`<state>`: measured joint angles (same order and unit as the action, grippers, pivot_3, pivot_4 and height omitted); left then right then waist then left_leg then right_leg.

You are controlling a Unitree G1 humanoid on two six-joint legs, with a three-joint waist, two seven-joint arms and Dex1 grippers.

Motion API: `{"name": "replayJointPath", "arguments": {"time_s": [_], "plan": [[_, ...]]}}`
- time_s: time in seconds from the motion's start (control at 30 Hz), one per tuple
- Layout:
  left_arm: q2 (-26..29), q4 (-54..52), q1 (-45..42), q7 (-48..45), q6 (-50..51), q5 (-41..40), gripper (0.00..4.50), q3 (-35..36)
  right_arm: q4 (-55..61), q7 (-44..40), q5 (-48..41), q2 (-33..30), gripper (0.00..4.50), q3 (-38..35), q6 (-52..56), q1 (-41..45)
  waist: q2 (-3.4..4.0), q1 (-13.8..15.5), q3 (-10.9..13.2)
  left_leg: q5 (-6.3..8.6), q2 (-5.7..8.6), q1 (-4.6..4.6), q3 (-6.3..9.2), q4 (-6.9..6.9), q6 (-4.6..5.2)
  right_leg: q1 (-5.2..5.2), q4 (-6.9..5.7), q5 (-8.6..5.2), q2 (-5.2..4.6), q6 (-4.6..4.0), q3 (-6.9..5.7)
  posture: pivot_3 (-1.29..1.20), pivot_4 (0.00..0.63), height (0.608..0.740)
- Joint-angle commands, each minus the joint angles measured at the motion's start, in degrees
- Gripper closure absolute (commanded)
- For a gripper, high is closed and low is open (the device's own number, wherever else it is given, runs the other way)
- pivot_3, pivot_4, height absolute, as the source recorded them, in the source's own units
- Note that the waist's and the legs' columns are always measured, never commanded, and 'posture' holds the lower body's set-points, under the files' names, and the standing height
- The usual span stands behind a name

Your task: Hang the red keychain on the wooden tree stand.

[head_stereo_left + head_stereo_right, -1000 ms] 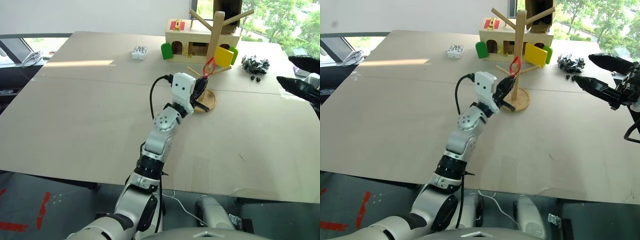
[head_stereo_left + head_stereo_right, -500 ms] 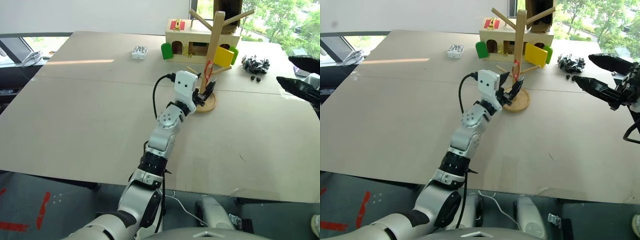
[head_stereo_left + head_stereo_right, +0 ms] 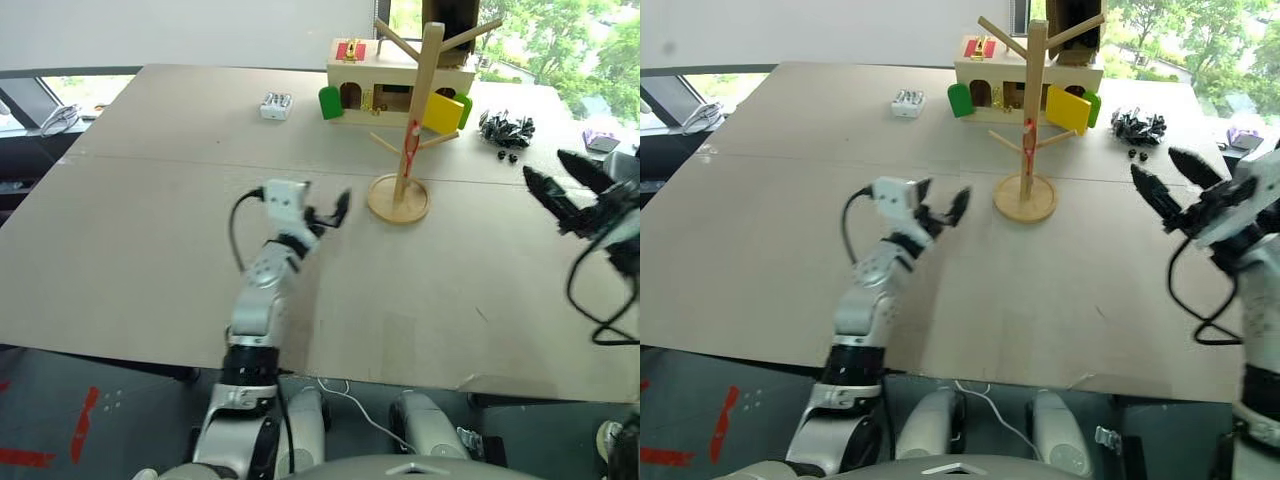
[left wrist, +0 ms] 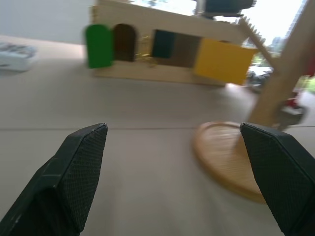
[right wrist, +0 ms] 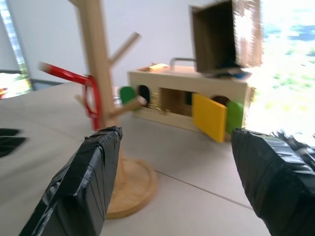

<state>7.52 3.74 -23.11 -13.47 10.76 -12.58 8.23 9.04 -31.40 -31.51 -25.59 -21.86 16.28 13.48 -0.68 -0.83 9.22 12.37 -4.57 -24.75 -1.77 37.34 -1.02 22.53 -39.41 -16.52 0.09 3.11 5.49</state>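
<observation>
Now red keychain (image 3: 1028,135) beyond open, empty jaws.

Wide tan counter (image 3: 150,230), seamed across. Resting on it: wooden tree stand (image 3: 403,195) (round base flat on the top), behind it a wooden box (image 3: 385,85) with coloured doors, white pack (image 3: 277,104), black clips (image 3: 507,129).

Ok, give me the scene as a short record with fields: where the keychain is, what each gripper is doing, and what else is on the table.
keychain: small red loop keychain hangs on a lower peg of the tall light-wood tree stand
left gripper: open, empty, apart from the stand's base
right gripper: open, empty, off to the stand's other side
table: light brown tabletop
other things: wooden box with coloured doors, pile of small black pieces, small white case
</observation>
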Motion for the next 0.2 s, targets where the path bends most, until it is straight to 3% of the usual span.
{"name": "replayJointPath", "arguments": {"time_s": [0.03, 0.2], "plan": [[1.4, 2.9, -0.8, 2.0, -2.9, 0.4, 0.02, 2.8, -2.5, 6.2, 6.6, 3.4, 0.69, 0.7, -7.9, 0.3, 0.00, 0.4, 0.0, 0.00, 0.02, -0.01, -0.01, 0.00, 0.00, 0.01, 0.01, 0.00, -0.02, 0.00, 0.00, 0.00, 0.150, 0.735], [2.8, 6.3, -0.5, 2.4, -5.2, 0.7, 0.02, 4.1, -11.4, 13.4, 15.5, 8.7, 0.69, 2.6, -18.8, 0.5, 0.00, 0.7, 0.0, -0.01, 0.04, -0.04, -0.01, -0.03, -0.02, 0.00, 0.09, 0.00, -0.07, 0.00, -0.03, 0.00, 0.150, 0.735]]}}
